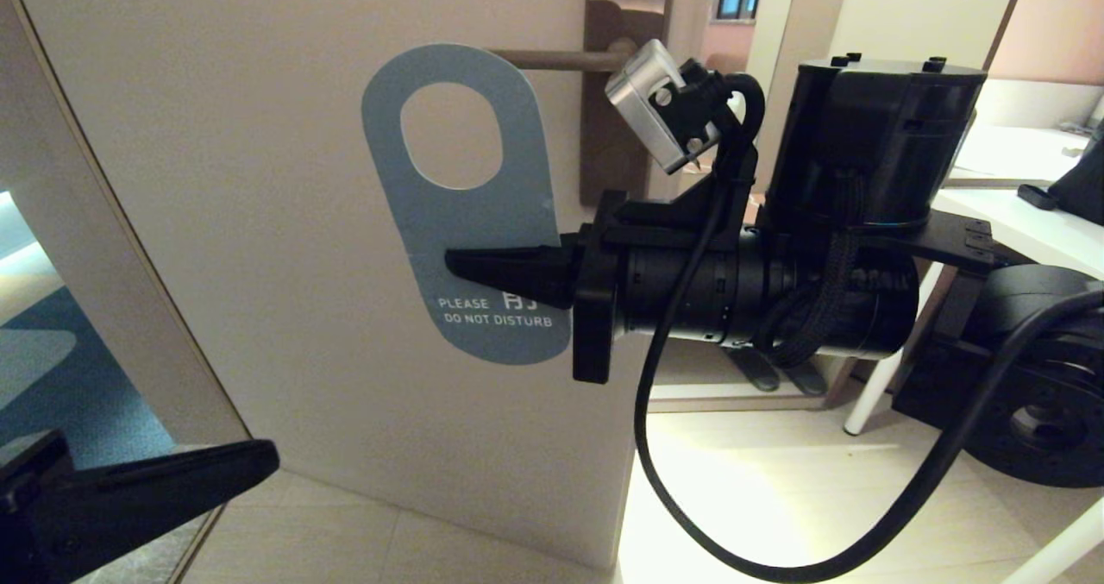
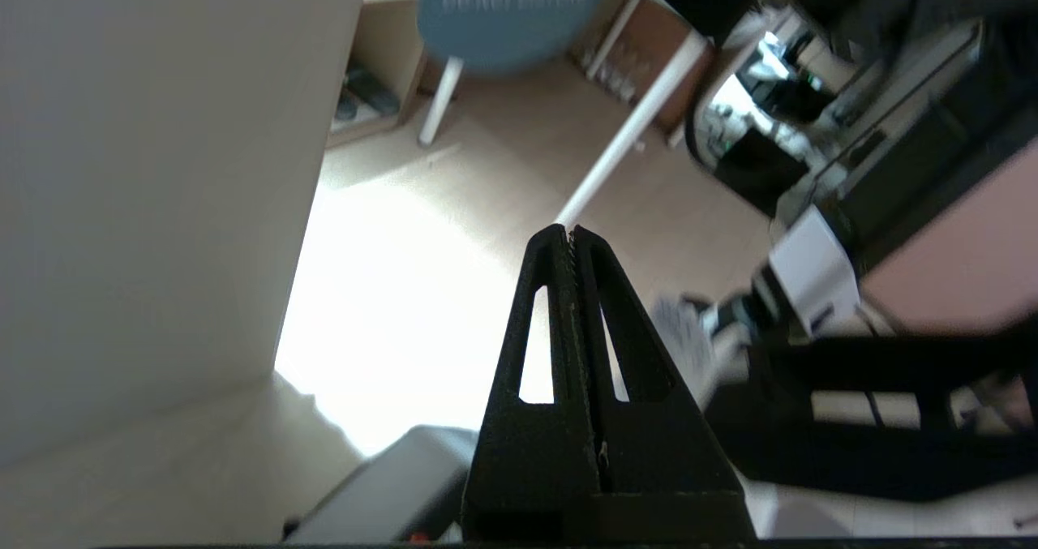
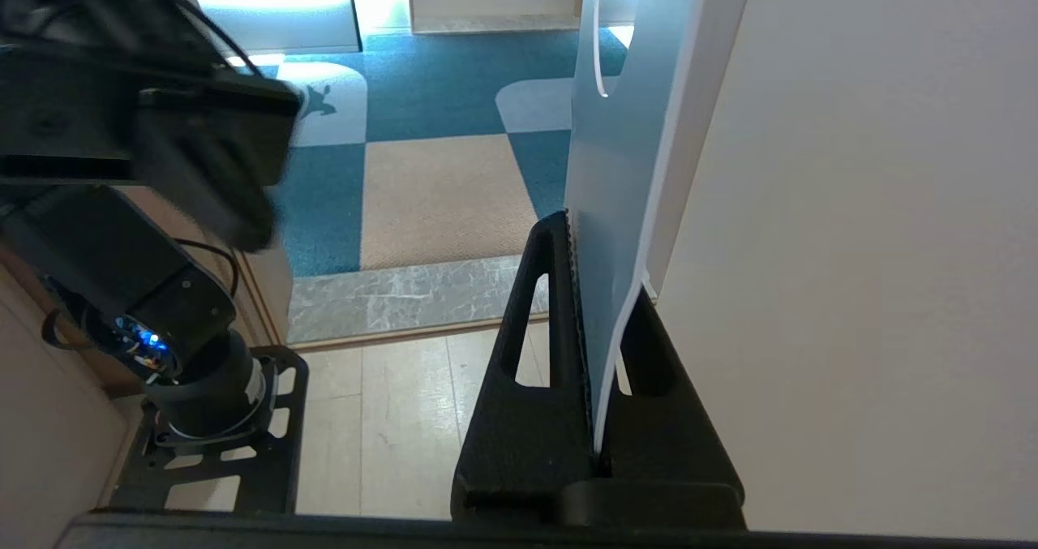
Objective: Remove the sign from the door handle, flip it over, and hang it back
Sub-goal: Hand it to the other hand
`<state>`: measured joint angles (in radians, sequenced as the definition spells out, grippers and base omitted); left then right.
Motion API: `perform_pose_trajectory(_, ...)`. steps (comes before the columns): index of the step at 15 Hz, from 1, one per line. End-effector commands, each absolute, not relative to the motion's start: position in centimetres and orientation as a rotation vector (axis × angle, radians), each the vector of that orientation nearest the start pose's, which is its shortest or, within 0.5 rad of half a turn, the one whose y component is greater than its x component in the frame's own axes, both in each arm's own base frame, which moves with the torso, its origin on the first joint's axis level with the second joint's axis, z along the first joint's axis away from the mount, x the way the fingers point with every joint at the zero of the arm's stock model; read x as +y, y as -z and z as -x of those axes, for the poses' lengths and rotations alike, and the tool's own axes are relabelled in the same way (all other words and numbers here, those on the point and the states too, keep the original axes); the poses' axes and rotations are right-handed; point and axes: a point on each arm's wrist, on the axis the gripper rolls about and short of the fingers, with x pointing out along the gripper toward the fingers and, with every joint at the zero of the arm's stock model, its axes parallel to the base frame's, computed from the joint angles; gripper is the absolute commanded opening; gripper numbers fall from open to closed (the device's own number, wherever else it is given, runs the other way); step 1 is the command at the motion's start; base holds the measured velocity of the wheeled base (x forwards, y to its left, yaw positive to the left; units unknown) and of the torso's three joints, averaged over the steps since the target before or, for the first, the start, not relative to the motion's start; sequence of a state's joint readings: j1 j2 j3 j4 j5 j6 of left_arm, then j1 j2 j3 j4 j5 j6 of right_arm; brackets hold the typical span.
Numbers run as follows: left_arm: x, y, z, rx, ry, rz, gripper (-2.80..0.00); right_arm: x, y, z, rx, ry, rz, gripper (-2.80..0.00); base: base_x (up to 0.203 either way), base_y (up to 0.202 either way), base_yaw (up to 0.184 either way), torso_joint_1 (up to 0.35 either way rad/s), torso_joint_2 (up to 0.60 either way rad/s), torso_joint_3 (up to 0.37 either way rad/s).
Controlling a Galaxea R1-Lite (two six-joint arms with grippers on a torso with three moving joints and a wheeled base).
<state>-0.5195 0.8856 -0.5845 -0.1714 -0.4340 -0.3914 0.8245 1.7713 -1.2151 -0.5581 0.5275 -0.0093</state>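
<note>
The sign (image 1: 470, 213) you are working is one thin, flat card, blue face with "Please do not disturb" toward you. It looks light and fairly stiff, though the right wrist view shows its lower edge (image 3: 620, 233) bowing slightly between the fingers, so expect some flex. Its smooth face is probably slippery; keep the hold on the solid lower half, below the hole, where there is card to bite on both sides.

Your right pincer (image 1: 466, 266) is clamped on that lower half, entering from 3 o'clock, just above the lettering. The sign hangs off the lever entirely, in front of the door panel (image 1: 259, 222), its hole at about 8 o'clock from the free end of the door handle (image 1: 552, 59). There is one lever on one backplate (image 1: 617, 135).

Your left pincer (image 1: 216, 467) is moving, low at 7 o'clock from the sign, well apart, its fingers pressed together on nothing (image 2: 572, 241). For the flip, I judge a handover needs it opened first, taking the card's rim opposite the right's hold.
</note>
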Motion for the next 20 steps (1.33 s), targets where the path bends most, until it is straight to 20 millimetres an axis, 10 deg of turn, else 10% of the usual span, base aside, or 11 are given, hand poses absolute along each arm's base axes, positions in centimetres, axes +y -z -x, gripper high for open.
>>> perform_pose_trajectory(1,-7.0,-23.5,-10.6,0.345,0.900,0.362,-2.80,26.4,-26.5,-22.9,-0.006,-1.356,0.008,-2.80,0.000,0.000,0.000,0.000,0.00,0.000)
perform_pose_trajectory(6,-6.2,-23.6,-14.4,0.289,0.996,0.384,-2.80,26.3,-26.2,-23.1,0.057,-1.406,-0.056,-2.80,0.000,0.000,0.000,0.000,0.00,0.000)
perform_pose_trajectory(18,-6.1,-22.8,-14.0,0.321,1.119,0.400,-2.80,27.1,-24.6,-23.7,0.138,-1.541,-0.078,-2.80,0.000,0.000,0.000,0.000,0.00,0.000)
perform_pose_trajectory(19,-6.1,-22.5,-14.0,0.325,1.118,0.404,0.00,27.2,-24.4,-23.8,0.144,-1.541,-0.078,-2.80,0.000,0.000,0.000,0.000,0.00,0.000)
perform_pose_trajectory(20,-6.1,-22.3,-13.9,0.324,1.117,0.405,0.00,27.2,-24.2,-23.9,0.149,-1.539,-0.078,-2.80,0.000,0.000,0.000,0.000,0.00,0.000)
